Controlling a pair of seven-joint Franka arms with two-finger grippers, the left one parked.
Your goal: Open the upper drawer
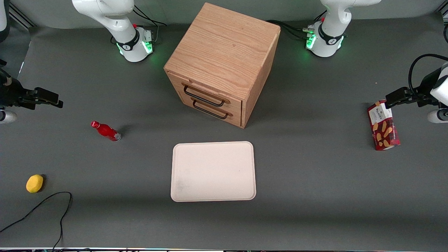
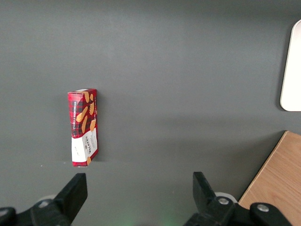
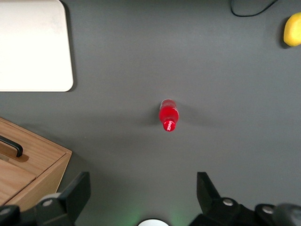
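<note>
1. My gripper point(image 1: 57, 101) hangs above the table point(image 1: 315, 182) at the working arm's end, well apart from the cabinet point(image 1: 224, 52); its jaws stand wide open and hold nothing.
2. The upper drawer point(image 1: 210, 91) sits in the front of the boxy oak cabinet, directly above its twin lower drawer point(image 1: 213, 111).
3. The upper drawer has a light oak face and a wide black wire handle point(image 1: 204, 98). It appears shut, with its face close against the cabinet front.
4. A white tray point(image 1: 213, 171) lies on the table in front of the cabinet, nearer the front camera.
5. A red bottle point(image 3: 168, 115) stands below my gripper; a lemon point(image 1: 34, 183) lies nearer the camera.
6. A red biscuit box point(image 1: 383, 126) lies toward the parked arm's end.
</note>
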